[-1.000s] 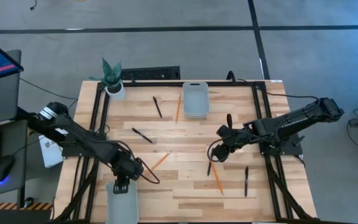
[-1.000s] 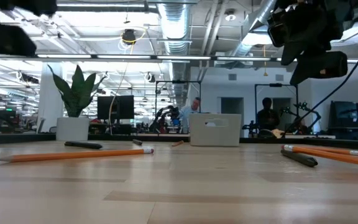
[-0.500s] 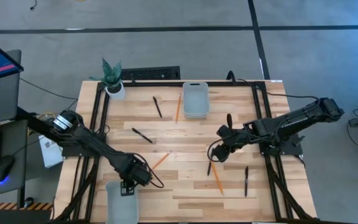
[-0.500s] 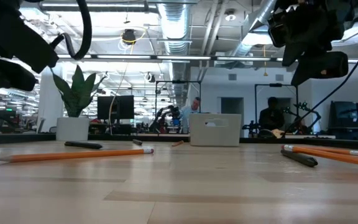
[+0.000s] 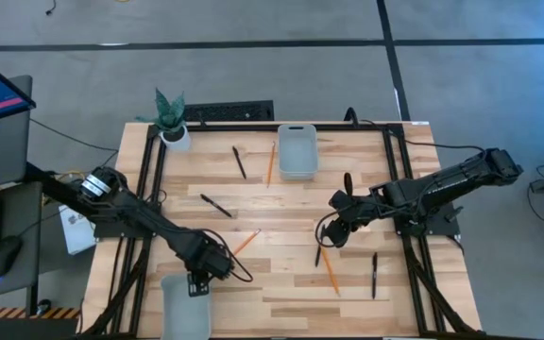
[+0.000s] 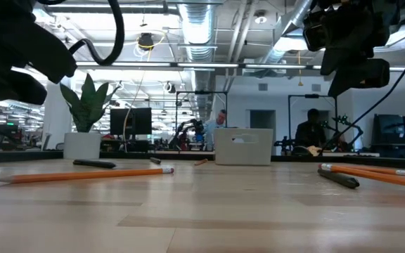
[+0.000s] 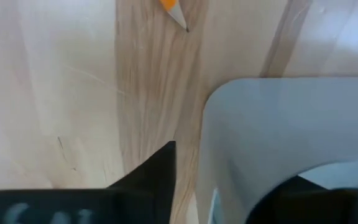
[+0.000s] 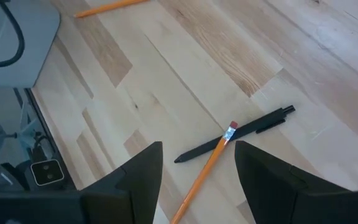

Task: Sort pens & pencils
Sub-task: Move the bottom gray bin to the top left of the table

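The left tool (image 5: 197, 283) hangs at the near grey bin's (image 5: 184, 304) rim, its fingers apart with the bin's wall between them. The right tool (image 8: 197, 163) hovers over a crossed pen (image 8: 235, 134) and pencil (image 8: 206, 167), fingers apart, away from that bin. Other pens (image 5: 216, 205) and pencils (image 5: 271, 163) lie scattered on the desk (image 5: 281, 293) beyond the bin.

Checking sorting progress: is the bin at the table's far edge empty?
Empty: from above, the far bin shows only bare grey floor, no pens or pencils inside.
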